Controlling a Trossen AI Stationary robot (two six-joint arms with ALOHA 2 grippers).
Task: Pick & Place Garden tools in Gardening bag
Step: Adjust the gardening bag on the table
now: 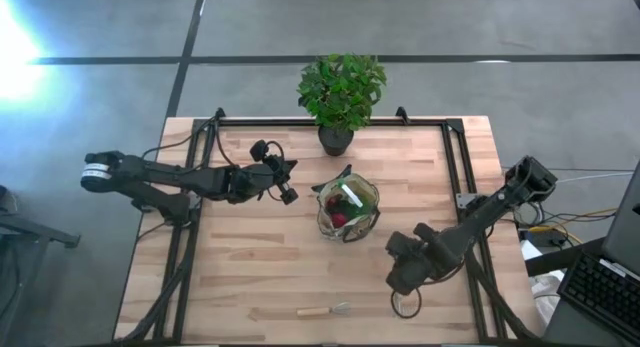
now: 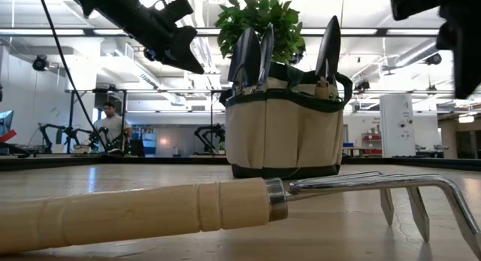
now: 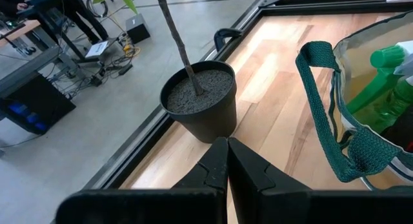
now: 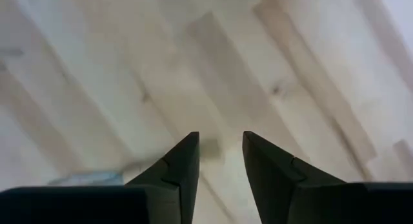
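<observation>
The olive-khaki gardening bag (image 1: 348,209) stands upright mid-table with a green spray bottle (image 3: 386,74), a red item (image 1: 338,220) and metal tool blades (image 2: 255,54) sticking up from it. One wooden-handled rake (image 1: 325,310) lies flat near the table's front edge; in the low view its handle (image 2: 135,210) and tines (image 2: 391,192) fill the foreground. My left gripper (image 1: 286,193) hovers shut just left of the bag, above the table. My right gripper (image 1: 400,275) hangs open right of the rake and in front of the bag, pointing down at another wooden-handled tool.
A leafy potted plant (image 1: 340,95) in a dark pot (image 3: 199,102) stands at the table's far edge behind the bag. The bag's green strap handle (image 3: 321,101) loops toward my left gripper. Black frame rails (image 1: 455,167) run along the table's sides.
</observation>
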